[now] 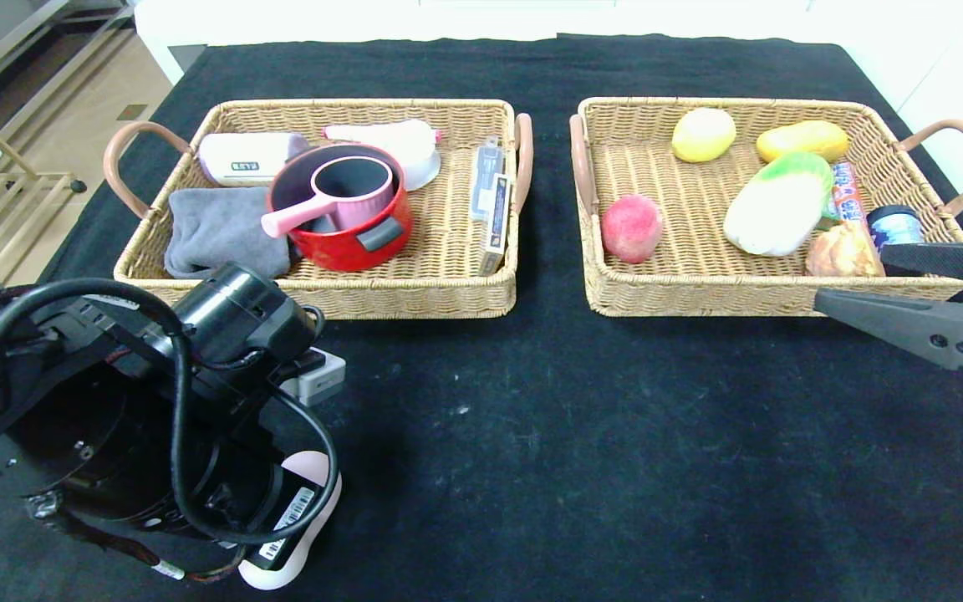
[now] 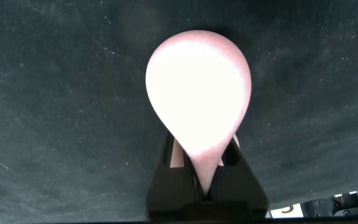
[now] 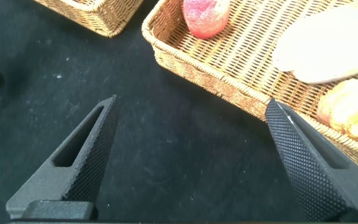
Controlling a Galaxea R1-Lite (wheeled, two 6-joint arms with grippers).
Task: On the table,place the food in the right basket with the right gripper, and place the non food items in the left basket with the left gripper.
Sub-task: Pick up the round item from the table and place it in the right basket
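Left gripper (image 2: 205,186) low over the black table (image 1: 582,435) at the near left, clenched on the narrow end of the pale pink egg-shaped lump (image 2: 197,93); in the head view only a small part of this lump (image 1: 308,465) visible under the cabled wrist. Right gripper (image 3: 191,155) at the near right corner of the right basket (image 1: 615,288), released, fingers wide apart and holding nothing, one finger (image 3: 309,168) just over the wicker rim.

In the right basket: napa cabbage (image 1: 778,205) lying diagonally, small golden-brown burger bun (image 1: 843,251) beside its near end, red peach (image 1: 631,227) at the left side, two yellow fruits (image 1: 703,134) at the far wall, a small dark jar (image 1: 894,226) near the right wall.

In the left basket (image 1: 415,293): red pot (image 1: 348,234) with the pink saucepan (image 1: 339,196) standing inside it, grey cloth (image 1: 218,230) touching the pot on its left, card box (image 1: 491,205) standing along the right wall. Both baskets side by side, apart from each other.
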